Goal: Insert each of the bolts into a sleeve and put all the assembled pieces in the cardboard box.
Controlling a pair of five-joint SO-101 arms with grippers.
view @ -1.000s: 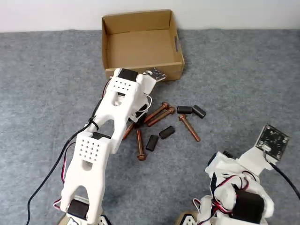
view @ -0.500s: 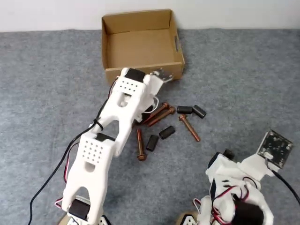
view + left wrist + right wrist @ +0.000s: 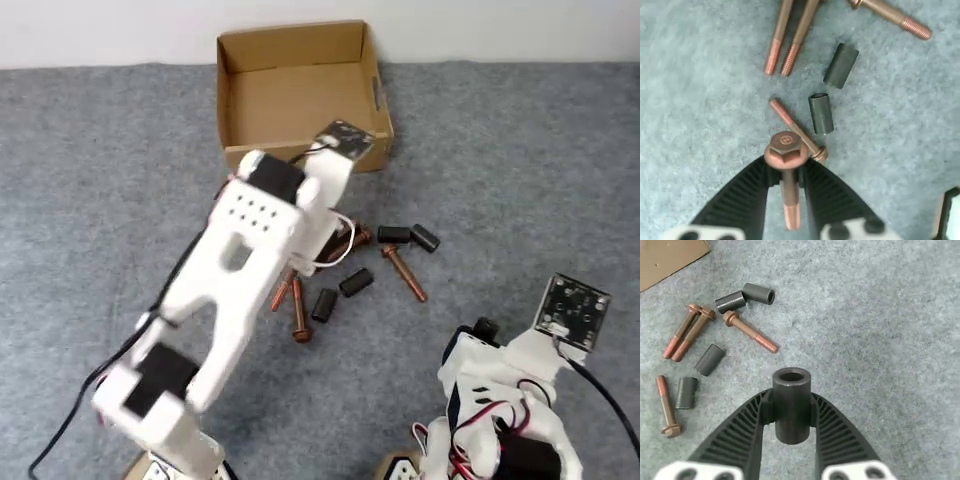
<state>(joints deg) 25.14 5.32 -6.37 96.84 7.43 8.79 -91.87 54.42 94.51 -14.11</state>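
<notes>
All told, logged one cardboard box (image 3: pixel 300 100), two arms, five bolts and five sleeves on grey carpet (image 3: pixel 100 200). Found the box open-topped at the far edge of the carpet. Observed left arm (image 3: pixel 240 250) stretched toward the box, above the scattered parts. Saw left gripper (image 3: pixel 786 172) clamped narrow on held bolt (image 3: pixel 785 150), raised over another bolt (image 3: pixel 795 127) lying on the carpet. Noted right arm (image 3: pixel 500 400) near its base, well apart from the pile. Found right gripper (image 3: pixel 791 407) pinching held sleeve (image 3: pixel 791 390), bore facing the wrist camera. Recorded loose bolts: two side by side (image 3: pixel 680 331), one alone (image 3: pixel 752 333), one further off (image 3: pixel 665 402). Recorded loose sleeves: two touching (image 3: pixel 731 301), two singles (image 3: pixel 709 360) (image 3: pixel 686 392) among the bolts.
</notes>
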